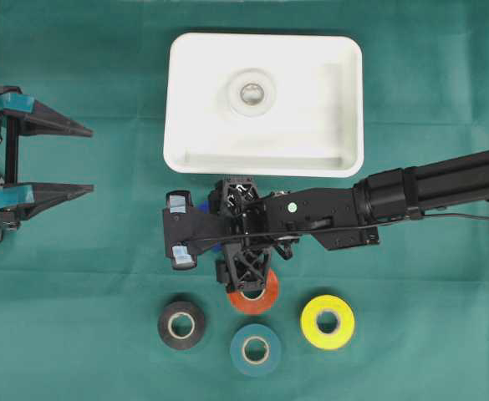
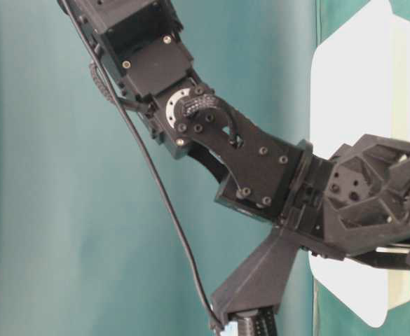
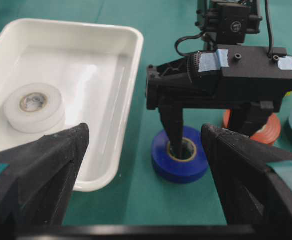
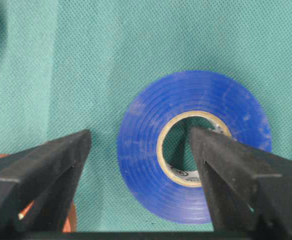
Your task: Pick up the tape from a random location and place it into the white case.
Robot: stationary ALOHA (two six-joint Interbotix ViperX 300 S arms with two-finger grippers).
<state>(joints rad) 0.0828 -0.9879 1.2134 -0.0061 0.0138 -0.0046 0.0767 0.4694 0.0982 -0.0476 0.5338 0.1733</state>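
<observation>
A blue tape [image 4: 146, 165] lies flat on the green cloth just in front of the white case [image 1: 177, 100]. My right gripper [image 4: 141, 132] points straight down over it and is open. One finger [image 3: 174, 130] stands inside the roll's cardboard core, the other outside the roll with a gap of cloth between. In the overhead view the right gripper [image 1: 244, 238] hides the blue roll almost fully. A white tape roll [image 1: 251, 92] sits inside the case. My left gripper [image 1: 89, 160] hangs open and empty at the far left, facing the scene.
Four other rolls lie in front of the right gripper: orange [image 1: 265, 299], partly under it, black [image 1: 181, 324], teal [image 1: 255, 349] and yellow [image 1: 328, 322]. The right arm [image 1: 428, 188] reaches in from the right edge. The case's near rim [image 3: 131, 60] lies close to the blue roll.
</observation>
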